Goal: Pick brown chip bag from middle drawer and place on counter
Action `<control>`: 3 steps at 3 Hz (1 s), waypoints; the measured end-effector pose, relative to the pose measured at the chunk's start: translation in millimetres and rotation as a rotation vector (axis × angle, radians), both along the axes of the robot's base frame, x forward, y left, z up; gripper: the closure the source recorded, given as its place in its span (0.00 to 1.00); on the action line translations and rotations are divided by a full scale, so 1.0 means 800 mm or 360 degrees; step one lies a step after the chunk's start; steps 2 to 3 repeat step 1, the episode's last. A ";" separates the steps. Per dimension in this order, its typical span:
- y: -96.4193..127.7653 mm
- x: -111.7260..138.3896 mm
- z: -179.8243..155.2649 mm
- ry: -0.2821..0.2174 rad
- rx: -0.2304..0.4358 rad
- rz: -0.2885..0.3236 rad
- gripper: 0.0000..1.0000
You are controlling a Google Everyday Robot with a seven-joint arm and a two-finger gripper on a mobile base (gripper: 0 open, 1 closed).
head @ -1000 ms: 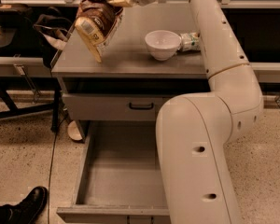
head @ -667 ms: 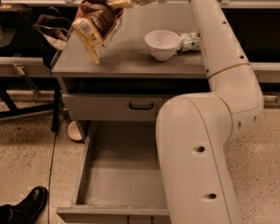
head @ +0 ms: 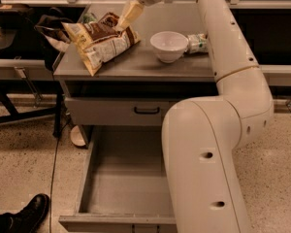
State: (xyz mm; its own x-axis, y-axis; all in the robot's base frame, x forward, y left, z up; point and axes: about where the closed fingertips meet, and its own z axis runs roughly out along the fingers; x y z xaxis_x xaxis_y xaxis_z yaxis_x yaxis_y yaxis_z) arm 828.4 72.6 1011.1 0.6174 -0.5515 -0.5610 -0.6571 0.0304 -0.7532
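In the camera view, the brown chip bag point(head: 103, 41) lies on the left part of the desk point(head: 136, 64), slanted with one tan end hanging near the front-left edge. It looks set down where bare surface is free, well apart from the white bowl point(head: 169, 45) and the small packet point(head: 198, 42) beside it. The middle drawer point(head: 121, 178) stands pulled out below and shows no bag inside. The gripper point(head: 123, 22) touches the bag's upper edge, angled down and to the left. I cannot tell whether the jaws are clamped on the bag or apart. The arm point(head: 233, 57) rises from the base at the lower right, bends at the elbow and reaches across over the desk's back.
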 end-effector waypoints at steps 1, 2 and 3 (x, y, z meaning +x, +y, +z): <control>0.000 0.000 0.000 0.0000 0.0000 0.0000 0.00; 0.000 0.000 0.000 0.0000 0.0000 0.0000 0.00; 0.000 0.000 0.000 0.0000 0.0000 0.0000 0.00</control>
